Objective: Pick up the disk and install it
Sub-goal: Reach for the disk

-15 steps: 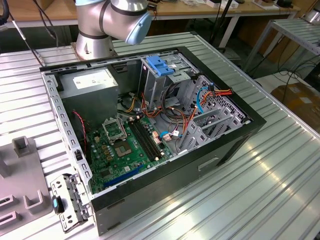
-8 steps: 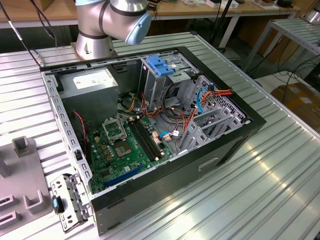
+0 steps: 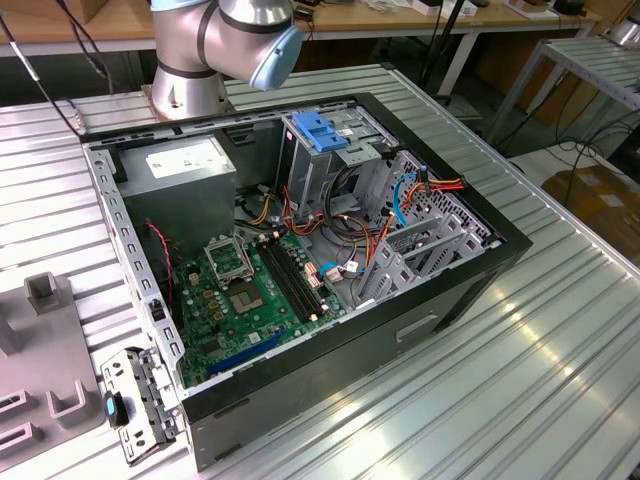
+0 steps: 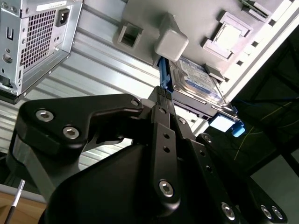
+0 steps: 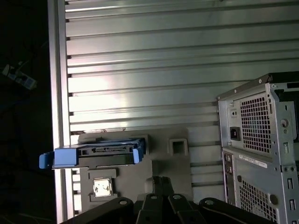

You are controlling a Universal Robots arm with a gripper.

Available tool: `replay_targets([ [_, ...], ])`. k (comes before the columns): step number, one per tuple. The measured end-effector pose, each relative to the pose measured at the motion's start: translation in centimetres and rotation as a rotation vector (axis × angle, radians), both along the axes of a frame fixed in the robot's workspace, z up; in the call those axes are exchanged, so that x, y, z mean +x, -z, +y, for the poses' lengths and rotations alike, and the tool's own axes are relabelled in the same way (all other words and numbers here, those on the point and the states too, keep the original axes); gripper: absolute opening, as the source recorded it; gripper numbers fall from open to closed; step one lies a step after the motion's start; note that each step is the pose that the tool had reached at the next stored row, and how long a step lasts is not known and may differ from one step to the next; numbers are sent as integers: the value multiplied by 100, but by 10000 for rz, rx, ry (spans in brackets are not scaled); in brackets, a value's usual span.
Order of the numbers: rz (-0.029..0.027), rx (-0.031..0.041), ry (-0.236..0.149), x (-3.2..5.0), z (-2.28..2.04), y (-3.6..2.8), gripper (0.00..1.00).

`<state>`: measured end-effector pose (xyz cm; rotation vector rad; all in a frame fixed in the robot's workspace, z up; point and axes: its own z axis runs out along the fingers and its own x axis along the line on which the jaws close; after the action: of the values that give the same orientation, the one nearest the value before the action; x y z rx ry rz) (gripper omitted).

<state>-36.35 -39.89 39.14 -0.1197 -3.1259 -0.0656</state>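
Ribbed metal table [image 5: 163,70]: disk [image 5: 96,156] stands on edge in grey fixture plate [image 5: 163,158] at table's edge, rails exposed, probably for easy grabbing; gripper [image 5: 161,180] nearby, jaws closed, holding nothing.
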Motion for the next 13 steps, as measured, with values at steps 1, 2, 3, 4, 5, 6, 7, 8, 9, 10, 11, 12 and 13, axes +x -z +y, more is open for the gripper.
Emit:
replay_targets([
  [1,0,0,0,-13,0,0,11],
  [2,0,0,0,-35,0,0,11],
  [3,0,0,0,-50,0,0,11],
  [4,0,0,1,-70,0,1,11],
  [5,0,0,1,-89,0,1,11],
  [6,0,0,1,-113,0,1,11],
  [7,0,0,1,-133,0,1,11],
  [8,0,0,1,-165,0,2,11],
  [9,0,0,0,-198,2,2,11],
  [10,5,1,0,-227,3,1,11],
  [11,8,3,0,-243,4,1,11],
  [12,13,3,1,-262,5,1,11],
  [13,16,3,0,-283,7,2,11],
])
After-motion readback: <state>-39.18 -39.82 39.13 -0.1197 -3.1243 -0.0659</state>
